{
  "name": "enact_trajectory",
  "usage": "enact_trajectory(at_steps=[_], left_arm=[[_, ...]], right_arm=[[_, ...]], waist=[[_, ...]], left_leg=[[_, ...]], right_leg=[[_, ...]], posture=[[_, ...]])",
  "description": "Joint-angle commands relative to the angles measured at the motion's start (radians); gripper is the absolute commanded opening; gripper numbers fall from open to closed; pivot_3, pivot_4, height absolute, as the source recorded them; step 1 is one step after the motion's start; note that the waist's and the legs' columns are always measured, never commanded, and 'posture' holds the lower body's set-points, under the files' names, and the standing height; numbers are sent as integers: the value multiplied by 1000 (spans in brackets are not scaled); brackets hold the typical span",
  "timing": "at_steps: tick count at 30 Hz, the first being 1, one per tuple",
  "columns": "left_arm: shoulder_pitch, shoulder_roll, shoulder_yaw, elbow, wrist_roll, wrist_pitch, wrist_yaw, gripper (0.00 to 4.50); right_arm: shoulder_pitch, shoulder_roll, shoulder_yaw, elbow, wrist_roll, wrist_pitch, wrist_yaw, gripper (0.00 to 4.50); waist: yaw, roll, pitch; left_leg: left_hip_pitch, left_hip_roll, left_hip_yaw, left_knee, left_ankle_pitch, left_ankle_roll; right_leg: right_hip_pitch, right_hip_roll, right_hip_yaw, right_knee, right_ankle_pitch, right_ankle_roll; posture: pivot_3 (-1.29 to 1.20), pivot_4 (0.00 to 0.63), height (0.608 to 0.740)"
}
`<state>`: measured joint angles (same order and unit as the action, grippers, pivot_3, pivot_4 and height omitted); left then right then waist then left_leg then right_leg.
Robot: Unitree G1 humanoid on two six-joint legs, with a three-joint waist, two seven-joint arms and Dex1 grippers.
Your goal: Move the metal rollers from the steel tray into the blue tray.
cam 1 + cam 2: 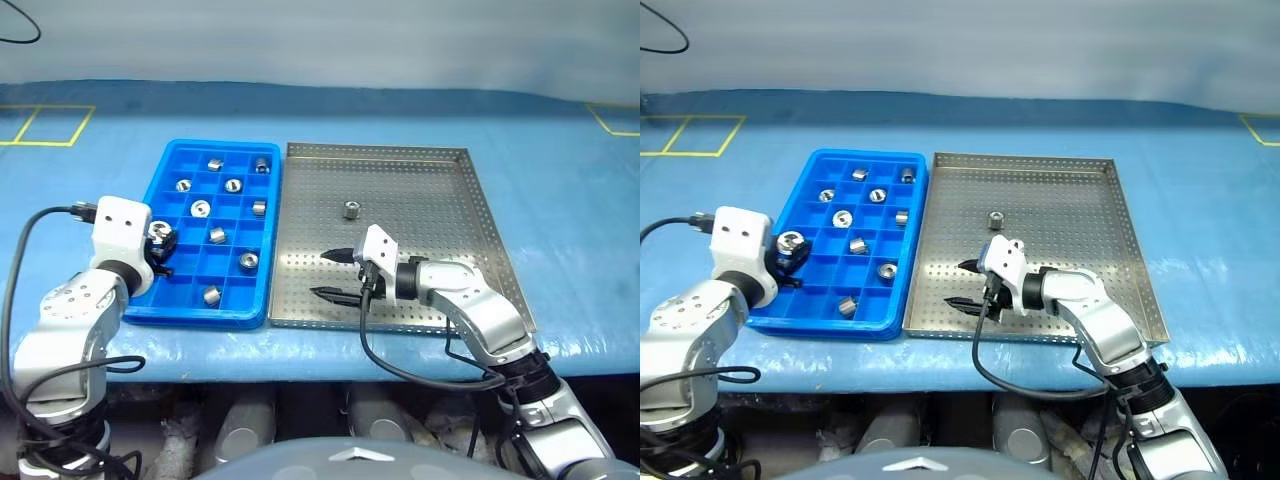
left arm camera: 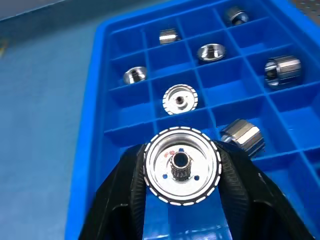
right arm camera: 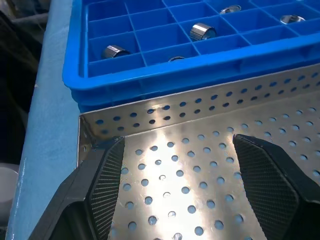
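the surface (image 1: 560,200) is covered with a light blue sheet, with yellow tape lines near its far corners, and a pale wall stands behind it. the metal rollers (image 1: 232,185) are small shiny silver cylinders with a hole in the middle; one seen from the end shows a toothed rim. the blue tray (image 1: 162,180) lies on the left, just beside the steel tray (image 1: 480,230), their long sides nearly touching. in the blue tray about eight rollers lie apart in separate compartments, some upright and some on their side. the steel tray holds one roller (image 1: 351,209), standing alone in its far half on the perforated floor. the left gripper (image 2: 182,172) is over the near left part of the blue tray, its jaws pinching one roller (image 2: 182,166). the right gripper (image 1: 333,274) is low over the near left part of the steel tray, its jaws spread and holding nothing.
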<state>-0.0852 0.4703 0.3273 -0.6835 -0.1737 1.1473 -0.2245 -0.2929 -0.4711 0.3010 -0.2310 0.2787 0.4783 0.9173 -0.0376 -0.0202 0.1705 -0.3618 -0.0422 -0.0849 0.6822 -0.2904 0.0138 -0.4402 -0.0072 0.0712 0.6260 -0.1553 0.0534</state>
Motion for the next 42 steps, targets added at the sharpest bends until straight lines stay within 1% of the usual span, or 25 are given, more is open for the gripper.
enact_trajectory(at_steps=[1, 6, 12, 16, 19, 27, 29, 30, 33, 37, 42], left_arm=[[-29, -17, 11, -11, 10, -20, 32, 1726], [-95, -50, -3, 90, 33, -53, 84, 1726], [-178, -63, -45, 259, 60, -126, 120, 1726], [-205, -66, -75, 346, 78, -153, 134, 1726], [-211, -70, -81, 377, 79, -171, 139, 1726], [-222, -77, -98, 418, 73, -202, 134, 1726], [-224, -76, -104, 419, 76, -207, 137, 2443], [-225, -77, -105, 419, 78, -208, 141, 2654], [-235, -91, -93, 419, 80, -204, 163, 3616], [-245, -114, -97, 383, 62, -225, 156, 3616], [-284, -170, -170, 299, -14, -252, 77, 3616]], right_arm=[[-18, 8, 2, -7, 7, -27, 16, 3648], [-14, 10, 3, -13, 9, -30, 22, 3648], [-1, 9, -4, -26, 9, -26, 10, 3648], [16, 4, -16, -45, 10, -20, -6, 3648], [26, -3, -21, -57, 13, -17, -13, 3648], [36, -9, -23, -69, 17, -13, -28, 3648], [35, -9, -23, -71, 18, -14, -30, 3648], [35, -9, -23, -71, 18, -14, -30, 3648], [35, -9, -24, -72, 18, -15, -32, 3648], [41, -11, -27, -80, 15, -16, -38, 3648], [51, -22, -46, -109, 10, -11, -67, 3648]], waist=[[17, 0, 0], [29, 0, 0], [24, 0, 0], [22, 0, 0], [21, 0, 0], [14, 0, 0], [13, 0, 0], [13, 0, 0], [10, 0, 0], [8, 0, 0], [15, 0, 0]], left_leg=[[0, 0, -1, 0, 0, 0], [-1, -1, -3, 0, 0, -1], [-1, 0, -3, 0, 1, -3], [-2, 0, -3, -1, 1, -3], [-2, 0, -3, -1, 0, -3], [-3, 0, -3, 0, 0, -3], [-3, 0, -3, 0, 0, -3], [-3, 0, -3, 0, 0, -3], [-3, 0, -3, 0, 0, -3], [-3, 1, -3, 0, 1, -3], [-4, -1, -3, 0, 1, -3]], right_leg=[[0, -1, -1, 0, 0, -1], [0, -2, -3, 0, -1, -2], [0, -1, -4, 0, 0, -2], [-1, -2, -3, 0, 1, -5], [-2, -2, -3, 0, 2, -7], [-2, -2, -4, 0, 1, -5], [-2, -2, -4, 0, 1, -5], [-2, -2, -4, 0, 1, -5], [-2, -2, -4, 0, 1, -5], [-2, -2, -4, 0, 1, -5], [-2, -2, -4, 0, 2, -6]], posture=[[55, 150, 740], [50, 150, 740], [23, 150, 740], [-1, 150, 740], [-10, 150, 740], [-16, 150, 740], [-17, 150, 740], [-17, 150, 740], [-18, 150, 740], [-19, 150, 740], [-59, 150, 740]])
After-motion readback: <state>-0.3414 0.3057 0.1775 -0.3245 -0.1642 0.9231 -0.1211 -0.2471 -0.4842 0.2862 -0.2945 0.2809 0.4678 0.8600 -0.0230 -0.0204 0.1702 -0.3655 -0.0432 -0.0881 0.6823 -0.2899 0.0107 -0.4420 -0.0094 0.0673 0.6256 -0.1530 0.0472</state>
